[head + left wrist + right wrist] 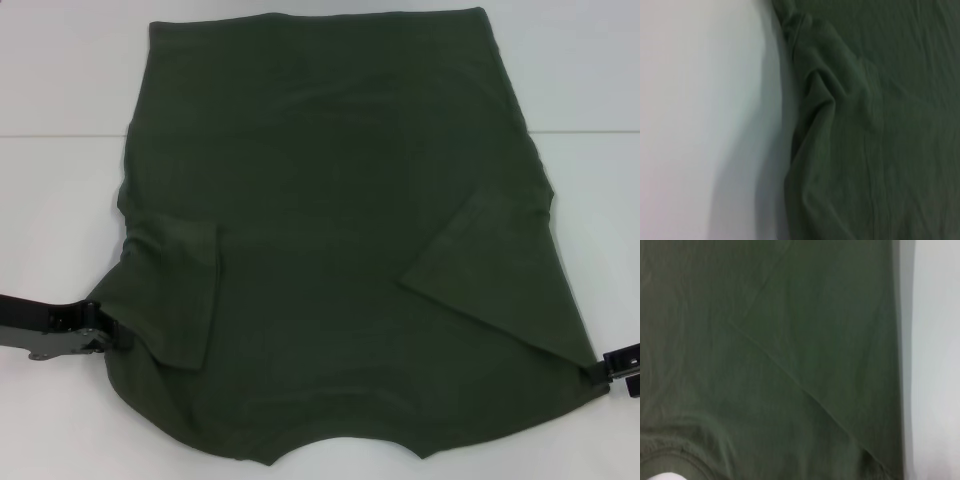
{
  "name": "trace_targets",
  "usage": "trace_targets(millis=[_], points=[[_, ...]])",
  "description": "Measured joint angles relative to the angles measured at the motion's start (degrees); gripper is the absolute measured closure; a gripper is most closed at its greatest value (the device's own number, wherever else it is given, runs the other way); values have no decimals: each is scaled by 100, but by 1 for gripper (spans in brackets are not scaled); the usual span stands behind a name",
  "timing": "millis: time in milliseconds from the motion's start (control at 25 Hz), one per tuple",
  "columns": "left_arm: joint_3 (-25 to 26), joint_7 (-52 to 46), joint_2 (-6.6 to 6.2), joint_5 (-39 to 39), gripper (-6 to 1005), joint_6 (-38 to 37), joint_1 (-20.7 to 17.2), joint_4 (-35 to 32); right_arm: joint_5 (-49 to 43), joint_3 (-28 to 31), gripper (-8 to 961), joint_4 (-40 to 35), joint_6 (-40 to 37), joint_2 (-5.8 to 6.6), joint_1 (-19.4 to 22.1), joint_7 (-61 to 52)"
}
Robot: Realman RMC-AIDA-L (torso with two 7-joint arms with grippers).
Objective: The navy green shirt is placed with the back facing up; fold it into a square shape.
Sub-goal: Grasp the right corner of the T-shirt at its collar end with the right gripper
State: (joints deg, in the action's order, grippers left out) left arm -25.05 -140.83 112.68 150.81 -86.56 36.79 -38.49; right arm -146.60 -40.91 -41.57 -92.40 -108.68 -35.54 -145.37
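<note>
Though sleeves folded, navy green shirt (340,250) flat.

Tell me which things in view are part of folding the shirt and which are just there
Part of the job:
navy green shirt, flat on the table, both sleeves folded inward
left gripper, at the shirt's left edge near the folded sleeve
right gripper, at the shirt's right edge near the shoulder

Just there:
white table; nothing else lies on it
</note>
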Motion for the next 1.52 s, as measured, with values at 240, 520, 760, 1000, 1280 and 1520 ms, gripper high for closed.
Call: trace_targets(millis=[240,520,760,1000,1280,1520], points=[[0,43,0,0,961,7,-2,15,0,-95,175,35,90,-10,-42,-26],[0,49,0,0,961,7,-14,18,-6,-136,175,70,136,-24,-66,-28],[0,65,0,-51,962,7,-22,17,-15,-195,176,83,211,-24,-66,-35],[0,65,0,-55,962,7,-23,17,-26,-225,176,88,265,-31,-67,-35],[0,65,0,-60,962,7,-23,17,-28,-256,175,109,279,-70,-120,-36],[0,114,0,-62,962,7,-23,17,-111,-272,176,169,287,-109,-227,-36]])
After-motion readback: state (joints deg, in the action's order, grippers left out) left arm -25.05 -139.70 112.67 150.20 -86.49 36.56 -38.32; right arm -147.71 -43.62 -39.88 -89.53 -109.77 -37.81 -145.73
